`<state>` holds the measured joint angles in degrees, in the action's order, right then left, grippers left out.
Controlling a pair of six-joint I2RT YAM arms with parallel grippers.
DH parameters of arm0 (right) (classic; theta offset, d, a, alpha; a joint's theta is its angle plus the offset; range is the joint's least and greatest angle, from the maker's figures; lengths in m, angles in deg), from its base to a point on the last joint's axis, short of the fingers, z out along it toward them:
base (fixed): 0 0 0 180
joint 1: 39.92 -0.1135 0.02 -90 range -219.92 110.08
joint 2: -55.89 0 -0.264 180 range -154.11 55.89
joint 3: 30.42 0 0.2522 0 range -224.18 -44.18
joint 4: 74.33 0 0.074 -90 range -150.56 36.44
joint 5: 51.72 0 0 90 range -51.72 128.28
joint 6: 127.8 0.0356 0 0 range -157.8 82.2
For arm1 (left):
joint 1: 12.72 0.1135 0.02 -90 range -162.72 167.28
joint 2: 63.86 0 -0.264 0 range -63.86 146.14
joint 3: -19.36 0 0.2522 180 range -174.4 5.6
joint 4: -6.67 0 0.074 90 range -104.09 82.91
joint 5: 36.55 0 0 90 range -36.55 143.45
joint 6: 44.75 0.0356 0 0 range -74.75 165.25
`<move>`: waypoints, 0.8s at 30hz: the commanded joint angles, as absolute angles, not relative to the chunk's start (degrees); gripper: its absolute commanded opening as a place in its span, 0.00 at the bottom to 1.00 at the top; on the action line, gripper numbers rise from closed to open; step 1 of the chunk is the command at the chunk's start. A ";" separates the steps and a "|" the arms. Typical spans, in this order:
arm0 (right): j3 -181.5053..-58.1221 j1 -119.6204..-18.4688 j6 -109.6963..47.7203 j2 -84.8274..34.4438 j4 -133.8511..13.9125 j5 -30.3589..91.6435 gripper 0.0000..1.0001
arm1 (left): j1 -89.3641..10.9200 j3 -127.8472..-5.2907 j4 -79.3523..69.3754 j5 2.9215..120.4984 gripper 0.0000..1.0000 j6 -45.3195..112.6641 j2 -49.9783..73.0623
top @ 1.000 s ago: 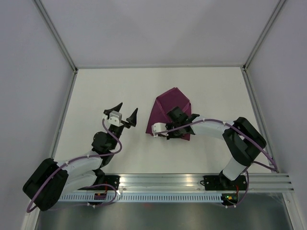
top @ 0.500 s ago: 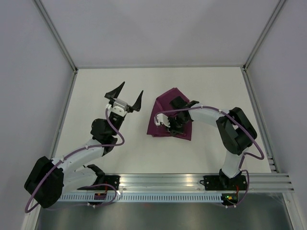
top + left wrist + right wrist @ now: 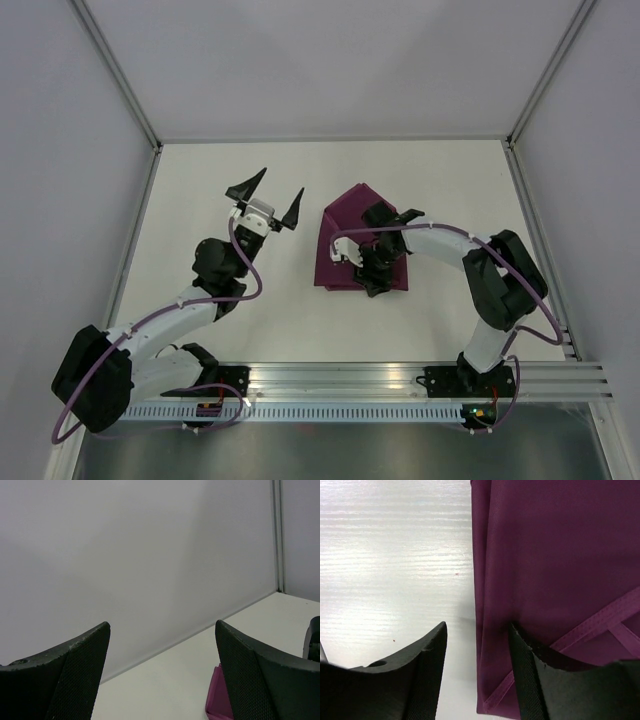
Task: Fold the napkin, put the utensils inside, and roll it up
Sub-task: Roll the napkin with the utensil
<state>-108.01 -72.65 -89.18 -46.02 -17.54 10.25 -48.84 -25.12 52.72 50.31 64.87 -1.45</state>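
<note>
**Station check: napkin folded on table, both grippers open and empty**

1. Task item. The napkin (image 3: 350, 210) lies flat on the white table (image 3: 450, 180), right of centre, folded into a compact shape with a pointed far end and a straight near edge. In the right wrist view the napkin (image 3: 560, 555) shows layered folds, with a stitched hem crossing its lower right part. Its long folded edge meets bare table (image 3: 395, 555) on the left.

2. Right gripper (image 3: 368, 268). It is positioned low over the near half of the napkin. In its own camera the right gripper (image 3: 477, 625) has its fingers parted, with the napkin's folded edge running up between them. One finger is above the table and the other above the cloth. Nothing is clamped.

3. Left gripper (image 3: 282, 182). It is raised over bare table, left of the napkin and apart from it, with its fingers spread wide. In its own camera the left gripper (image 3: 162, 625) holds nothing. It faces the grey back wall (image 3: 125, 555), and a corner of the napkin (image 3: 218, 700) is visible beside its right finger.
</note>
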 commanded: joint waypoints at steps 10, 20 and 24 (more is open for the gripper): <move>-104.74 -72.44 -80.01 -33.85 -24.77 16.99 0.64 | -49.98 -24.19 49.17 54.75 0.89 61.50 -2.95; -112.64 -61.99 -64.89 -35.86 -29.89 20.97 0.66 | -68.96 -22.97 34.31 43.18 0.89 84.96 3.54; -117.12 -57.50 -61.80 -39.29 -27.35 15.79 0.65 | -78.17 -21.47 31.68 40.18 0.89 92.44 7.50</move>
